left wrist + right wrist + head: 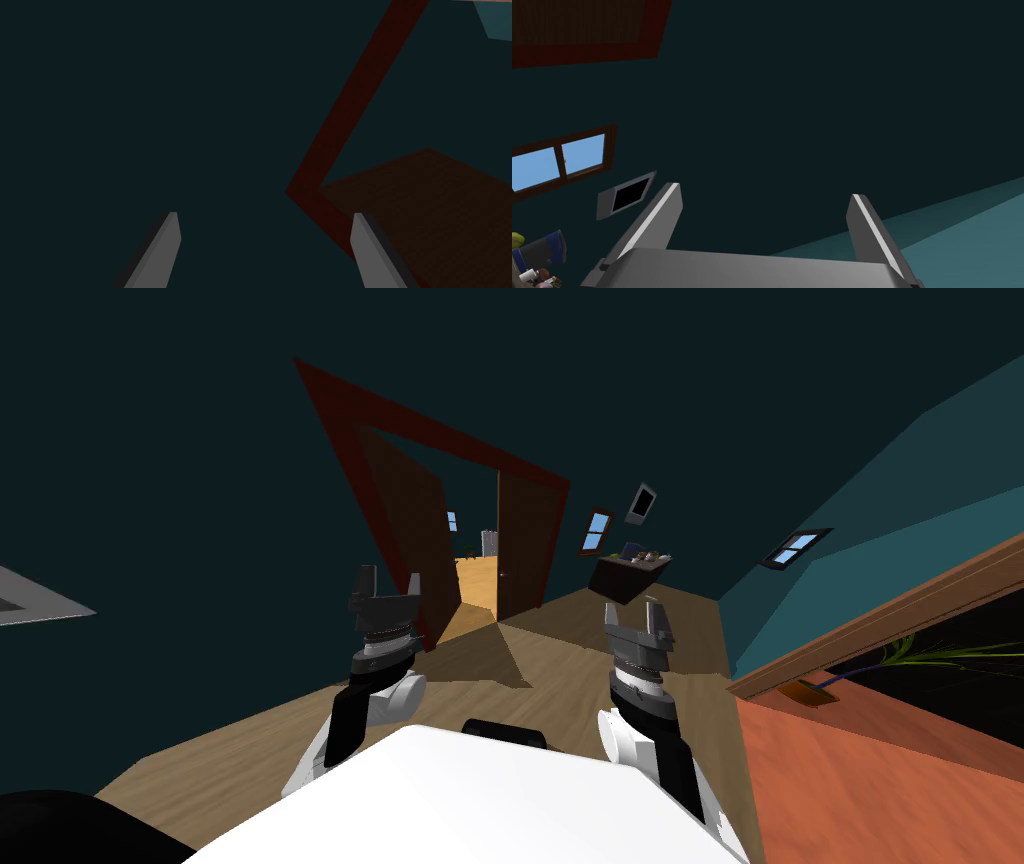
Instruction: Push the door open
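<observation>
Both hands are spread wide and hold nothing. The left hand (389, 588) is well short of the brown door (405, 523), which stands ajar in its dark red frame (330, 418) directly ahead of the fingers. The right hand (634, 618) is off to the door's side, apart from it. Farther beyond that hand stands a small table (622, 578).

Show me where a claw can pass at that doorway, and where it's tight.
Free: the lit gap between the left door panel and the right door panel, and bare floor between left claw and right claw. Crowded: the cluttered table beyond the right claw.
</observation>
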